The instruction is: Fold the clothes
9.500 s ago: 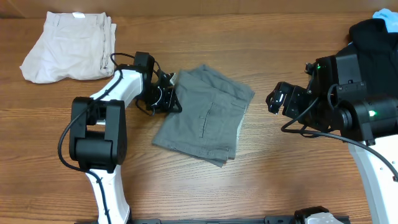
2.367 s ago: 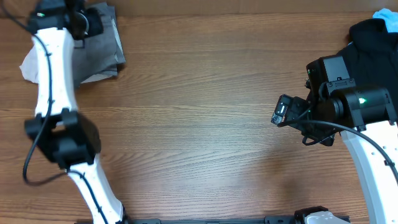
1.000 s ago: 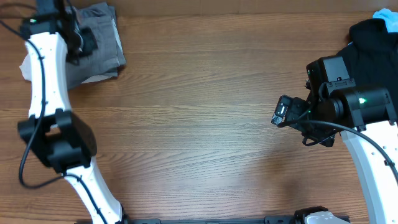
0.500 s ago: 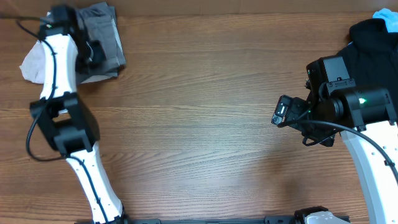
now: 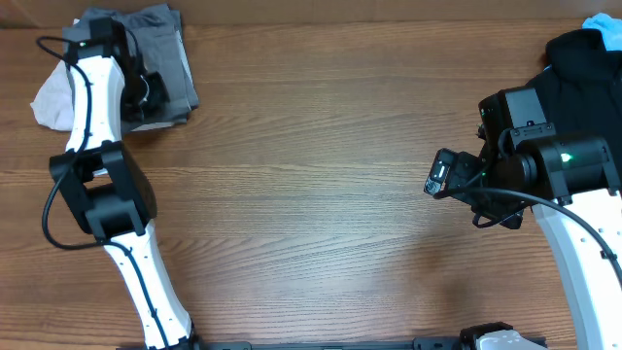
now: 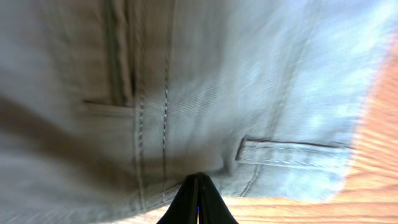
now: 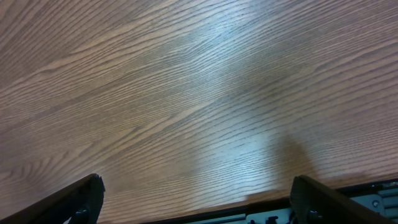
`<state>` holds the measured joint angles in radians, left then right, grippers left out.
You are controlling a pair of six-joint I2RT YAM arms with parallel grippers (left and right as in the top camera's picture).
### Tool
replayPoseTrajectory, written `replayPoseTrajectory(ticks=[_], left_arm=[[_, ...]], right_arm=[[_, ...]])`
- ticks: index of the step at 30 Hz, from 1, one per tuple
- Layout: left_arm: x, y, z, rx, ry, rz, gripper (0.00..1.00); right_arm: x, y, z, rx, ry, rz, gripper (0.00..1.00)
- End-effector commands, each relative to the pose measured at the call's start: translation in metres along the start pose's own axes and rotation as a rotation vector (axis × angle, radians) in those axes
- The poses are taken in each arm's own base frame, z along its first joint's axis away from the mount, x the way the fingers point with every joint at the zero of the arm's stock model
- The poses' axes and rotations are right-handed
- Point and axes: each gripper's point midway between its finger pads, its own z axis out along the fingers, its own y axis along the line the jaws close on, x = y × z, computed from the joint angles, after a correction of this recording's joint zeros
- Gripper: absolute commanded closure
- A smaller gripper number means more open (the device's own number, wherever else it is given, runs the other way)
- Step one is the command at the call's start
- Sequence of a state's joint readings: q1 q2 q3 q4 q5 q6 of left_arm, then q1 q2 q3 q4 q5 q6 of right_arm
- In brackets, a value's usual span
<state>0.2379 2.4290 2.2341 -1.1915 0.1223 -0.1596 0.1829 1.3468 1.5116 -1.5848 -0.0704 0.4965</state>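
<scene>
The clothes (image 5: 173,60), folded grey shorts, lie at the table's far left corner on top of a cream-beige pair. In the left wrist view the grey fabric (image 6: 205,93) fills the frame, with seams and a belt loop showing. My left gripper (image 5: 148,95) hangs over the near edge of the stack. Its black fingers are pressed together into one point (image 6: 198,179) with no cloth between them. My right gripper (image 5: 434,175) hovers at the right side of the table. It stands wide open (image 7: 196,190) over bare wood.
The cream-beige shorts (image 5: 49,99) stick out from under the grey ones on the left. A black shirt (image 5: 583,53) and something blue (image 5: 603,21) lie at the far right corner. The table's near edge (image 7: 273,208) shows in the right wrist view.
The grey shorts, earlier in the table's middle, now lie on the beige pair. Over the last second my left gripper has drawn back toward the stack's near edge. The right arm is unmoved.
</scene>
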Motion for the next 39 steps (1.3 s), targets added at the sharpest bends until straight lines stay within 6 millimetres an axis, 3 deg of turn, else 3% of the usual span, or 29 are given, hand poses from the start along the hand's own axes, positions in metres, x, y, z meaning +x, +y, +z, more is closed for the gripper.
replayPoseTrajectory(ticks=[1, 15, 26, 31, 39], left_arm=[[-0.03, 0.003, -0.066, -0.009, -0.179, -0.026, 0.96], [-0.025, 0.084, -0.043, -0.102, -0.123, -0.159, 0.96], [-0.006, 0.108, 0.032, -0.124, 0.019, -0.195, 0.96], [-0.014, 0.106, 0.018, -0.12, -0.019, -0.206, 0.96], [-0.02, 0.09, -0.051, -0.079, -0.107, -0.215, 0.96]], right_arm=[[-0.005, 0.0, -0.005, -0.005, -0.028, -0.005, 0.0], [-0.008, 0.003, -0.005, -0.014, -0.042, -0.007, 0.0], [-0.005, 0.001, -0.005, -0.007, -0.029, -0.006, 0.0], [-0.004, 0.0, -0.005, -0.004, -0.026, -0.005, 0.0], [-0.009, 0.003, -0.005, -0.017, -0.047, -0.007, 0.0]])
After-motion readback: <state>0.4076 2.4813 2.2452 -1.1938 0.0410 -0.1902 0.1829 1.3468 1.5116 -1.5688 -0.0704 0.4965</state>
